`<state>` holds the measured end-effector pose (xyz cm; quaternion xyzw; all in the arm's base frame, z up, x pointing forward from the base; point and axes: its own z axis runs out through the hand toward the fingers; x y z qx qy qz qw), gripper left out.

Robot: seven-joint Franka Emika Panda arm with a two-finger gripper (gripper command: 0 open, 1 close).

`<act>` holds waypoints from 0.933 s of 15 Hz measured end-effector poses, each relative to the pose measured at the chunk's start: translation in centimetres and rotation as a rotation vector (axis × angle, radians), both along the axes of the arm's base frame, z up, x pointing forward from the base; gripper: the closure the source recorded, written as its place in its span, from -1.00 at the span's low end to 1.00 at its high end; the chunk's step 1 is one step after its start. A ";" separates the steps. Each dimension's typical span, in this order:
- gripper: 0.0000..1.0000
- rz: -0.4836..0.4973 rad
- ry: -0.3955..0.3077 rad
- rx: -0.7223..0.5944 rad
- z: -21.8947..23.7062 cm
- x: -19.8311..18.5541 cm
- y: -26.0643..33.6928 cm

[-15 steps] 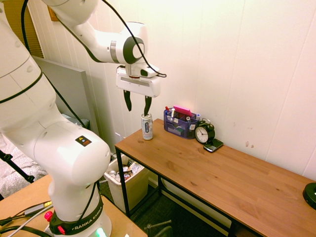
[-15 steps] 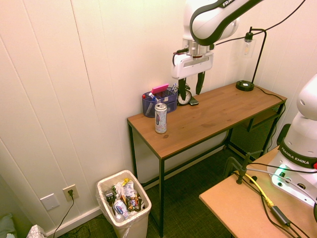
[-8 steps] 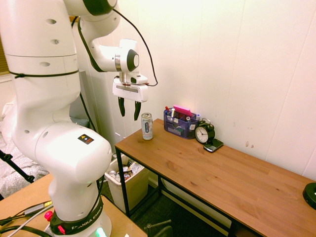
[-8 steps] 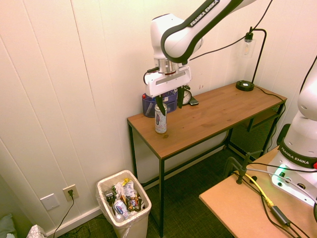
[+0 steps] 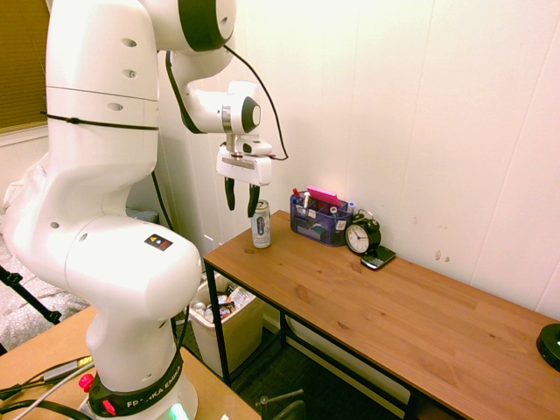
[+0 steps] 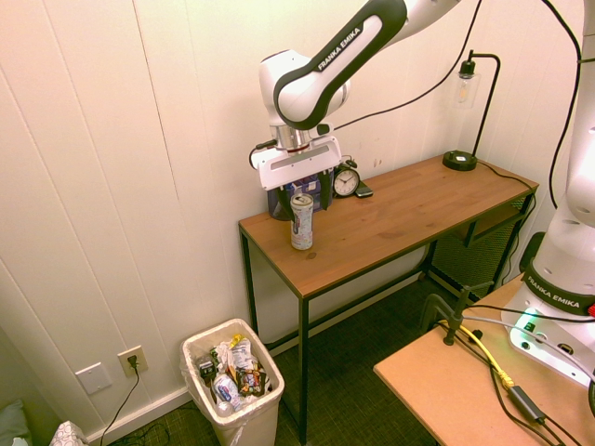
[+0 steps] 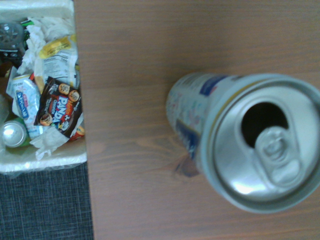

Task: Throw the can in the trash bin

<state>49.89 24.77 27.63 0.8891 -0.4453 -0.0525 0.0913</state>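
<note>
The slim silver can [image 5: 261,226] with a blue label stands upright near the left end of the wooden table [image 5: 394,306]. My gripper [image 5: 242,198] hovers just above its top, open, with nothing between the fingers. From the other side the gripper [image 6: 304,189] hangs over the can [image 6: 301,223]. In the wrist view the can's opened top [image 7: 265,145] shows from above. The cream-white trash bin [image 6: 249,423] stands on the floor beyond the table's left end, holding wrappers and cans; it also shows under the table edge as trash bin [image 5: 203,322] and trash bin [image 7: 45,162].
A blue-purple desk organizer [image 5: 319,220], a small black clock [image 5: 361,236] and a phone [image 5: 378,258] sit against the wall behind the can. A black lamp [image 6: 460,160] stands at the table's far end. The panelled wall runs close behind the table.
The gripper has swung over to the can's end of the table, turned at the wrist and come down a little closer to the can top. The can has not moved.
</note>
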 end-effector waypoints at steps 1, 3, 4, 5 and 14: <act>-1.00 -0.012 -0.006 -0.001 -0.1 0.6 -0.4; -1.00 -0.029 -0.027 0.010 -0.4 2.0 -0.8; -1.00 -0.036 -0.030 0.012 -0.6 2.6 -1.0; -1.00 -0.042 -0.028 0.012 -0.9 3.1 -1.1; 1.00 -0.040 -0.042 0.000 -1.5 4.0 -1.2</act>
